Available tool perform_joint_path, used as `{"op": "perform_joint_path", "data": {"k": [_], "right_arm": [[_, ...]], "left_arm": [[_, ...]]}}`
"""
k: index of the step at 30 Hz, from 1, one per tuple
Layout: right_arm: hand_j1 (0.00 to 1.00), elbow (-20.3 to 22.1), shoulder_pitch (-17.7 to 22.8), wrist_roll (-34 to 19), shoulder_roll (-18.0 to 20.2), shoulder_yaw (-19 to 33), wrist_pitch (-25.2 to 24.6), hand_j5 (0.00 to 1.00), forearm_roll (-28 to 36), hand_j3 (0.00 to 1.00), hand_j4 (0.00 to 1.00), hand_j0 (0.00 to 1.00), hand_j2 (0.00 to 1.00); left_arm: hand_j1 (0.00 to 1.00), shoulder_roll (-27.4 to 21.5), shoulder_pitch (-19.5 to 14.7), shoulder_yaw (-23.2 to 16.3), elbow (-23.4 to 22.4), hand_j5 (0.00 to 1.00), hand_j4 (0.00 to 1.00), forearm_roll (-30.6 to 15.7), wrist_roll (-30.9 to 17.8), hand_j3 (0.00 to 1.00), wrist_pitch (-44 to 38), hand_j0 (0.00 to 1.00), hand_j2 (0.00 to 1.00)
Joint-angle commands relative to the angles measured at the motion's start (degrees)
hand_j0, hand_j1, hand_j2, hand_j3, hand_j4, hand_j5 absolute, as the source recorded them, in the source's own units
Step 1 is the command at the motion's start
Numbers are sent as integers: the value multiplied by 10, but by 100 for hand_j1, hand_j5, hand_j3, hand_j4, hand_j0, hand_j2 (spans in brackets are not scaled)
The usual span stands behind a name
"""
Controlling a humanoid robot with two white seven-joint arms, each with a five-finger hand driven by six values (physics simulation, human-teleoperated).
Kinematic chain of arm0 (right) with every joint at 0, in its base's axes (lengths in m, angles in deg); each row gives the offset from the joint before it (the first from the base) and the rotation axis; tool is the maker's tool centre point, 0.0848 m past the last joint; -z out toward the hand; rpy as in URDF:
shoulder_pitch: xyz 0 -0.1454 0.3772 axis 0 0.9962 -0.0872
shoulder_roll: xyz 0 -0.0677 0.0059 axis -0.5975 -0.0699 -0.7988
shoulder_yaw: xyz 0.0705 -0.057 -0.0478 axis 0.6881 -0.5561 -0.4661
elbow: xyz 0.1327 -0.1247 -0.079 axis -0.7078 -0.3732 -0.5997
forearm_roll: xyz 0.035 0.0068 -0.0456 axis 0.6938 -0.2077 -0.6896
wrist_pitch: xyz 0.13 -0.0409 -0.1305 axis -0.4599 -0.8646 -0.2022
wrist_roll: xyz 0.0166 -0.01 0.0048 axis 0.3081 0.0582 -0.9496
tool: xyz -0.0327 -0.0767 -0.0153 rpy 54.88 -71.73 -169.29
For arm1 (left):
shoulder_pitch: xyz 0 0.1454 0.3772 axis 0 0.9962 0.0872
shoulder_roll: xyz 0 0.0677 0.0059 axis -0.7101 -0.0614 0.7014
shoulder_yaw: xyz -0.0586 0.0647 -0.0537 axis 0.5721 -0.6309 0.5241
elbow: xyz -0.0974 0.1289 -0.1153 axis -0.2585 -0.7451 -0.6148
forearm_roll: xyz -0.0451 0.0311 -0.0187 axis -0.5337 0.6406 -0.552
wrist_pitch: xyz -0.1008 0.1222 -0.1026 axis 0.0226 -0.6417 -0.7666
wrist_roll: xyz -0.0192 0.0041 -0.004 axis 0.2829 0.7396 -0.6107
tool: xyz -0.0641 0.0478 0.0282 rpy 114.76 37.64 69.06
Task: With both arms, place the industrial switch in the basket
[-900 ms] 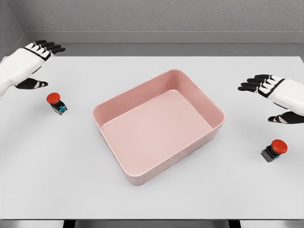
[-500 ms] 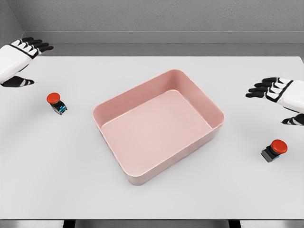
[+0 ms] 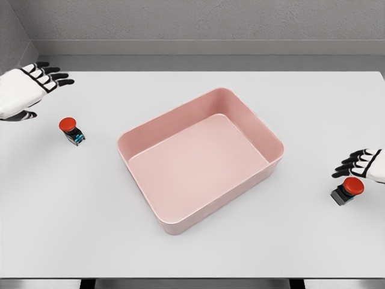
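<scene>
White table (image 3: 198,253). Pink basket (image 3: 274,139) at centre, nothing inside. Left hand (image 3: 24,90) far left, fingers spread, holding nothing. Right hand (image 3: 368,165) spread, just above right switch (image 3: 348,190). Left switch (image 3: 71,130) near left hand.

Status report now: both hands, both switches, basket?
Left hand open, above left switch. Right hand open, beside right switch. Neither grasped. Basket holds nothing; nothing in the way.

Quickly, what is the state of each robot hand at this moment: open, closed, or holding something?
Left robot hand: open, fingers spread, holding nothing.
Right robot hand: open, fingers spread just above the red-capped switch, holding nothing.
</scene>
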Motion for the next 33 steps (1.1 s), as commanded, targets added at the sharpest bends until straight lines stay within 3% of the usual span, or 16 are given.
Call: {"op": "perform_joint_path", "data": {"k": [1, 2, 13, 19, 21, 24, 33], "right_arm": [[100, 0, 0, 0, 3, 4, -1, 100, 7, 100, 100, 100, 100], [100, 0, -1, 0, 2, 11, -1, 100, 19, 100, 100, 100, 100], [100, 0, 5, 0, -19, 3, -1, 100, 24, 100, 100, 100, 100], [100, 0, 5, -7, -64, -5, -1, 100, 23, 100, 100, 100, 100], [100, 0, 5, -7, -65, -11, -1, 100, 23, 100, 100, 100, 100], [100, 0, 5, -7, -66, -11, -1, 100, 23, 100, 100, 100, 100], [100, -2, 1, -7, -67, -4, -1, 100, 19, 100, 100, 100, 100]], "left_arm": [[100, -2, 0, -5, 5, 100, 100, 10, -8, 100, 0, 100, 100], [100, -1, -3, -27, 5, 100, 100, 11, -9, 100, 0, 100, 100], [100, 9, -6, -75, -1, 100, 100, 8, -9, 100, 0, 100, 100], [100, 14, -9, -93, -4, 100, 100, 9, -10, 100, 0, 100, 100], [100, 14, -10, -93, -8, 100, 100, 10, -10, 100, 0, 100, 100], [100, 14, -37, -130, -23, 100, 100, 9, -10, 100, 0, 100, 100], [100, 20, -51, -149, -38, 100, 100, 10, -11, 100, 0, 100, 100]]}}
